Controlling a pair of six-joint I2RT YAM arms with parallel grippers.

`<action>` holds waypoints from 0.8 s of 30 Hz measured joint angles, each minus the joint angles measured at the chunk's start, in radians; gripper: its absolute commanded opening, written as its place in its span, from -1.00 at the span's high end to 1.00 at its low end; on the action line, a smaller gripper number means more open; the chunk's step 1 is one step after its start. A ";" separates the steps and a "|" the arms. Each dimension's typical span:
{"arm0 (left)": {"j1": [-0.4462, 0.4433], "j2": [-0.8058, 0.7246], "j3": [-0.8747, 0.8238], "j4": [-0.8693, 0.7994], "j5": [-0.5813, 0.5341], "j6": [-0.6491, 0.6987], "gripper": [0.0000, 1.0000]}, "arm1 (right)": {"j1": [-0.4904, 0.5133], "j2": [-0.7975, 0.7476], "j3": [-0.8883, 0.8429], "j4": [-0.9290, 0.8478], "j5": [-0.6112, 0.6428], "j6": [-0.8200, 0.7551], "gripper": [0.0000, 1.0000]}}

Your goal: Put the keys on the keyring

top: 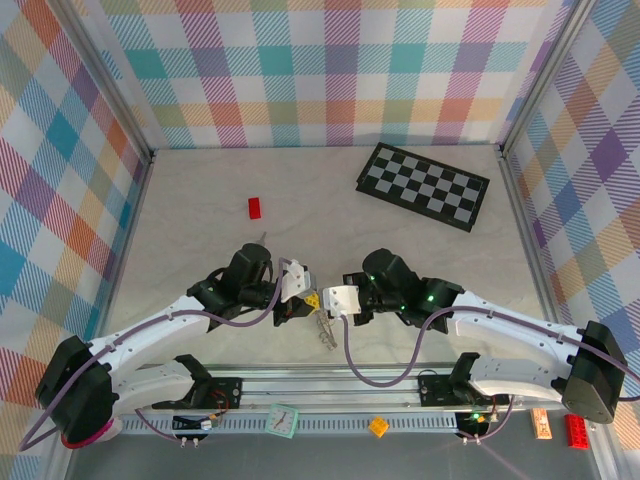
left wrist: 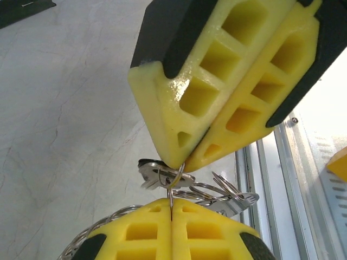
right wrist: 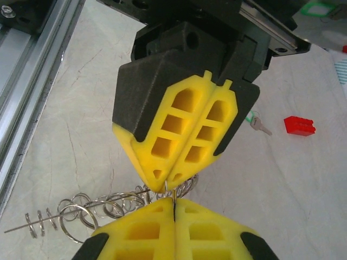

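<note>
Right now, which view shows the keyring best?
Right wrist: the keyring fans out left in sharp silver loops, mostly unblocked. Left wrist catches a few loops, partly hidden by the left end effector. Top external gives a tiny silver blur.

Shiny metal keyring (right wrist: 116,203), plastic red brick (right wrist: 299,125), matt & smooth table (right wrist: 271,216).

The left fingers (left wrist: 154,212) and right fingers (right wrist: 152,212), of yellow ribbed plastic, meet tip to tip over the near middle of the pale marbled surface (top: 200,200). Both are pinched on the thin silver wire keyring (top: 324,332), leaving no gap between them. Beyond, the surface lies open apart from a small red rectangular brick (top: 255,207) and a green-headed key at left and a black-and-white chequered board (top: 425,180) far right.
</note>
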 measured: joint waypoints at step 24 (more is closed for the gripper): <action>-0.005 0.000 0.003 -0.008 -0.001 0.003 1.00 | 0.000 0.000 -0.004 -0.012 -0.034 0.000 1.00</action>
